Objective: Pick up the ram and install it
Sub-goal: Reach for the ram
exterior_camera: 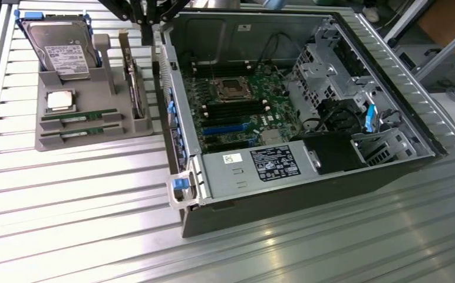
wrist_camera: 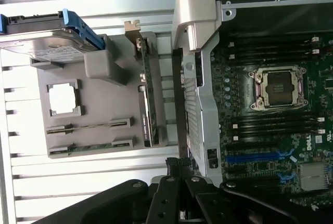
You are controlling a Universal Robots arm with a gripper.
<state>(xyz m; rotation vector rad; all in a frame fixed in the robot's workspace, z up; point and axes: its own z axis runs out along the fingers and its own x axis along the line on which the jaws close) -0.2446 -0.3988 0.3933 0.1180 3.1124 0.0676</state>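
Observation:
Two ram sticks stand on edge in slots at the front of the grey holder tray [exterior_camera: 55, 141]; one ram stick [exterior_camera: 81, 115] [wrist_camera: 88, 126] stands beside the other [exterior_camera: 81, 133] [wrist_camera: 89, 145]. Both are thin green boards. My gripper [exterior_camera: 143, 20] [wrist_camera: 179, 174] hangs high over the gap between the tray and the open computer case [exterior_camera: 188, 194], well above the sticks. Its black fingers are shut with nothing between them. Inside the case, the motherboard's long dark memory slots [exterior_camera: 231, 109] [wrist_camera: 276, 122] lie beside the processor socket [exterior_camera: 233, 88] [wrist_camera: 278, 88].
The tray also holds a hard drive [exterior_camera: 62, 50] in a blue frame, a silver processor chip [exterior_camera: 60, 101] and an upright expansion card [exterior_camera: 137, 88]. A drive cage [exterior_camera: 330, 65], cables and a power supply [exterior_camera: 274, 165] crowd the case. Everything rests on a ribbed metal table [exterior_camera: 70, 194].

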